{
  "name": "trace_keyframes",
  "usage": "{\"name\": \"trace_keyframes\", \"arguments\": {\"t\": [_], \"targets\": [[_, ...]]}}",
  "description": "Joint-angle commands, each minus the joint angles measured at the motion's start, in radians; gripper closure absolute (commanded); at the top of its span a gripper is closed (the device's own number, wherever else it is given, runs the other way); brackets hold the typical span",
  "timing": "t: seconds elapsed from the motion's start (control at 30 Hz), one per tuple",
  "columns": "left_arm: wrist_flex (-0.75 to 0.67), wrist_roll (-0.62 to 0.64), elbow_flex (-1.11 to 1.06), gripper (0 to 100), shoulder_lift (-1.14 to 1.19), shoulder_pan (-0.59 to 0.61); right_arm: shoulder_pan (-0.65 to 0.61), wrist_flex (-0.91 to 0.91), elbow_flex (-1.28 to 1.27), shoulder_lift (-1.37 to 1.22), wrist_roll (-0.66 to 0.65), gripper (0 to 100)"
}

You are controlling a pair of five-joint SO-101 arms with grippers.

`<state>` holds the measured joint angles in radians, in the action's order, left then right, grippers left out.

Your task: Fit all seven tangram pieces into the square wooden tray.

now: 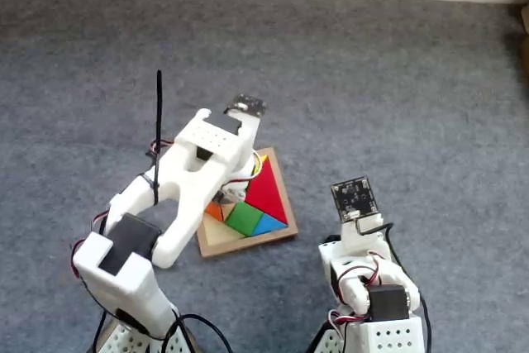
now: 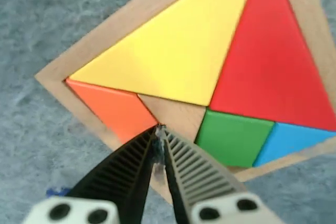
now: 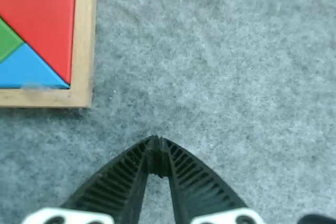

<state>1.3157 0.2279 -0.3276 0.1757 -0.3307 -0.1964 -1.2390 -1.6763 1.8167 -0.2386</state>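
Observation:
The square wooden tray (image 2: 58, 72) holds a large yellow triangle (image 2: 173, 51), a large red triangle (image 2: 268, 61), an orange parallelogram (image 2: 118, 108), a green square (image 2: 233, 137) and a blue triangle (image 2: 289, 140). Bare wood (image 2: 176, 115) shows in a small triangular gap between the orange, yellow and green pieces. My left gripper (image 2: 159, 129) is shut, its tips at the orange parallelogram's edge beside that gap. My right gripper (image 3: 157, 141) is shut over bare carpet, a short way from the tray's corner (image 3: 81, 95).
Grey carpet (image 1: 397, 80) covers the whole table around the tray (image 1: 283, 192). The left arm (image 1: 198, 171) stretches over the tray's left part. The right arm (image 1: 364, 237) stands folded to the tray's right. A small blue thing (image 2: 55, 191) lies on the carpet beside my left finger.

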Motion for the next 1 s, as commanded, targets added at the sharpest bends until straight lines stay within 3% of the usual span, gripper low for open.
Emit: {"name": "trace_keyframes", "arguments": {"t": [0.0, 0.23, 0.47, 0.6, 0.97], "targets": [[0.04, -0.008, 0.053, 99, -0.097, -0.013, 0.012, -0.005, -0.128, 0.004, 0.0, 99.1], [0.157, -0.049, 0.044, 99, -0.329, 0.056, 0.012, -0.005, -0.128, 0.004, 0.0, 99.1], [0.285, -0.186, 0.042, 98, -0.463, 0.295, 0.012, -0.005, -0.128, 0.004, 0.0, 99.1], [0.373, -0.252, 0.027, 98, -0.466, 0.364, 0.012, -0.005, -0.128, 0.004, 0.0, 99.1], [0.359, -0.535, -0.189, 99, -0.476, 0.452, 0.012, -0.005, -0.128, 0.004, 0.0, 99.1]]}}
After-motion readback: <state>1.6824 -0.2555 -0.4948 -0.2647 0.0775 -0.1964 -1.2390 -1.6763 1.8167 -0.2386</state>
